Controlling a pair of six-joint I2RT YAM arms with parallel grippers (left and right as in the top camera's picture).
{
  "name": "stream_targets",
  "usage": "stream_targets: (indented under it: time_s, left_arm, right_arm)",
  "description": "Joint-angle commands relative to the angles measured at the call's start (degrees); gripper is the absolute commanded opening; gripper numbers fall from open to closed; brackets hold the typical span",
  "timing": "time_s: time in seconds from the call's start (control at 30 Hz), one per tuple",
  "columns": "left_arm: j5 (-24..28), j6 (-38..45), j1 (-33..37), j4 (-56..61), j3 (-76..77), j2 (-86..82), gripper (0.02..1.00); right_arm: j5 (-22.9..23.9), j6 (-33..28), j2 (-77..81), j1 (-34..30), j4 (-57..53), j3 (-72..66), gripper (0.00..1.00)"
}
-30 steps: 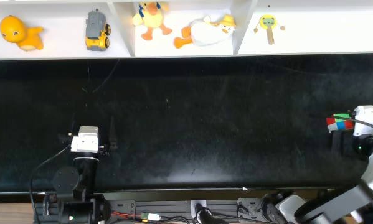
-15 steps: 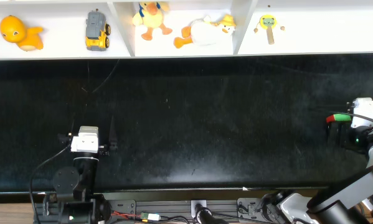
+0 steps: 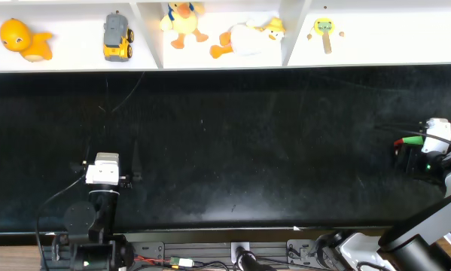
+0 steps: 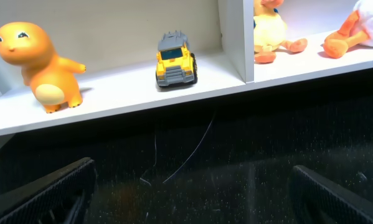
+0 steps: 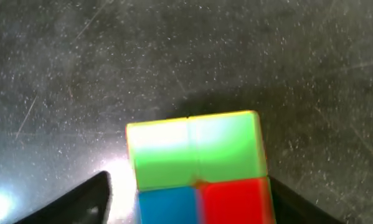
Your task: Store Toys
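A colour cube (image 5: 195, 152) with green, blue and red faces sits between the fingers of my right gripper (image 5: 189, 193), which is closing on it just above the black table. In the top view the cube (image 3: 410, 140) and right gripper (image 3: 407, 150) are at the far right edge of the table (image 3: 248, 135). My left gripper (image 3: 112, 153) stands open over the near left of the table, with nothing between its fingers (image 4: 61, 186). It faces the white shelf (image 4: 130, 99), where an orange dinosaur (image 4: 40, 65) and a yellow truck (image 4: 175, 60) stand.
The white shelf (image 3: 225, 62) runs along the far edge with dividers. It holds the orange dinosaur (image 3: 25, 38), the truck (image 3: 117, 38), a yellow duck plush (image 3: 184, 22), a white duck plush (image 3: 248, 38) and a small green-yellow toy (image 3: 324, 30).
The right gripper has tilted over the cube and shifted slightly towards the shelf; the cube now shows as a thin green and red edge from above. The left arm has not moved.
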Motion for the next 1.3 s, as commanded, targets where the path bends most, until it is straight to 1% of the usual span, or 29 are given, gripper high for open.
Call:
stream_targets:
  time_s: [0.03, 0.17, 0.3, 0.37, 0.53, 0.7, 0.87, 1.13, 1.3]
  left_arm:
    - [-0.5, -0.7, -0.4, 0.3, -0.5, -0.5, 0.998]
    - [-0.5, -0.7, -0.4, 0.3, -0.5, -0.5, 0.998]
    - [-0.5, -0.7, -0.4, 0.3, -0.5, -0.5, 0.998]
    - [-0.5, -0.7, -0.4, 0.3, -0.5, -0.5, 0.998]
    - [-0.5, -0.7, -0.4, 0.3, -0.5, -0.5, 0.998]
    - [-0.5, -0.7, -0.4, 0.3, -0.5, -0.5, 0.998]
    - [-0.5, -0.7, -0.4, 0.3, -0.5, -0.5, 0.998]
    - [-0.5, -0.7, -0.4, 0.3, -0.5, -0.5, 0.998]
    - [-0.5, -0.7, -0.4, 0.3, -0.5, -0.5, 0.998]
  right_arm:
    - [-0.8, 0.3, 0.3, 0.6, 0.5, -0.1, 0.643]
    - [-0.8, 0.3, 0.3, 0.6, 0.6, -0.1, 0.614]
    - [-0.2, 0.3, 0.0, 1.1, 0.6, -0.1, 0.533]
    - [1.1, 0.4, -0.5, 1.9, 0.6, -0.1, 0.492]
    - [4.9, 3.1, -2.7, 6.4, 0.4, 1.5, 0.450]
    - [5.3, 7.3, -2.8, 10.0, -0.7, 8.2, 0.448]
    - [4.9, 7.9, -2.8, 12.7, 1.1, 15.7, 0.463]
    - [4.5, 8.4, 0.7, 15.2, 4.9, 21.5, 0.465]
    - [3.4, 11.8, 6.4, 17.0, 5.6, 27.1, 0.472]
